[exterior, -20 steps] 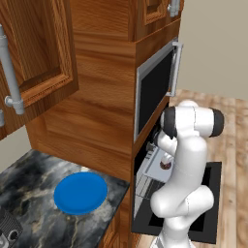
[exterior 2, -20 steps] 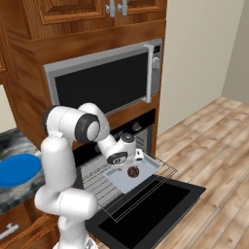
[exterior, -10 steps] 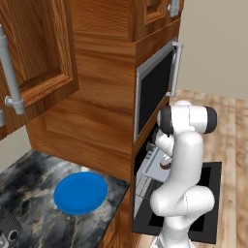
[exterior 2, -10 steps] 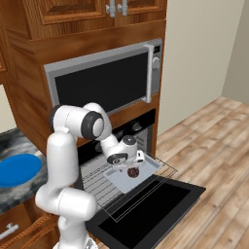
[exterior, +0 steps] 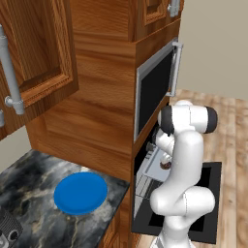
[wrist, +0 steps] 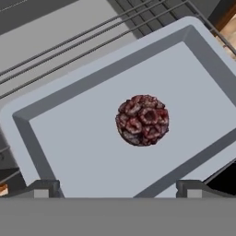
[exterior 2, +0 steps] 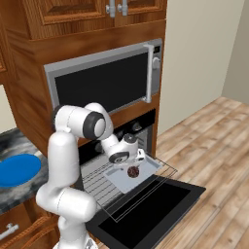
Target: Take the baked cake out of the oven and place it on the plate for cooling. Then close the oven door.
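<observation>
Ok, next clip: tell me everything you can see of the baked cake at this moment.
The baked cake is a small, round, lumpy ball, dark brown with reddish speckles and a knobbly surface. It sits near the middle of the flat grey tray, touching only the tray floor, well clear of its raised rim. The tray rests on a wire rack pulled out over the lowered oven door. The tool hangs open above it, fingers apart and not touching it.
</observation>
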